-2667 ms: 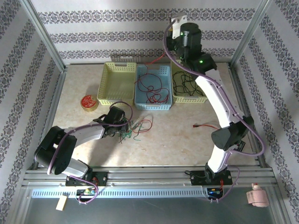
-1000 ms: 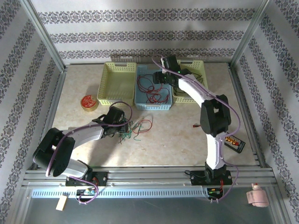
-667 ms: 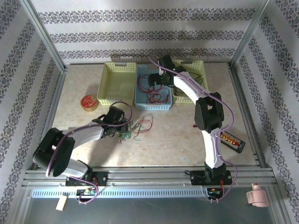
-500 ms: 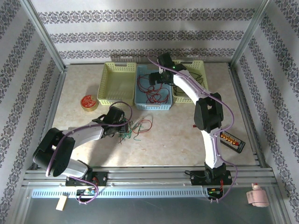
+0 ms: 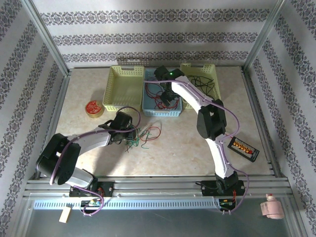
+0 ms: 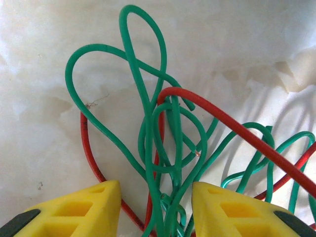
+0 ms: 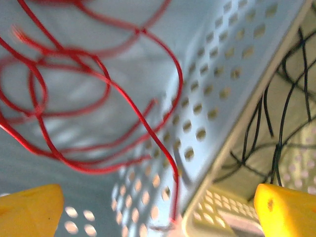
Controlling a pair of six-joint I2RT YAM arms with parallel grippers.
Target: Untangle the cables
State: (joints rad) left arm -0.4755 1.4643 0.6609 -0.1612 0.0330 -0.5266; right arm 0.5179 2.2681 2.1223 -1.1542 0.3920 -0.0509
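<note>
Since the jaws of the left gripper (image 6: 154,192) just straddle the green-and-red cables (image 6: 148,123) left of the worktop's (image 5: 187,143) middle, can't tell if they're pinching. Meanwhile the right gripper (image 7: 158,202) gapes wide over red cables (image 7: 98,84) in the blue basket (image 7: 212,98) at the far edge.

Tangle slips out of frame
Green cables (image 6: 148,123) and a red cable (image 6: 237,132) exit at 6 o'clock between edge-cropped yellow fingers (image 6: 84,210); red loops (image 7: 141,31) in the blue basket (image 7: 207,98) blur toward 10 o'clock.

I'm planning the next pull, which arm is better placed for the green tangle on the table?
Left. The left gripper straddles the green cables there; the right gripper hangs open over the blue basket.
</note>
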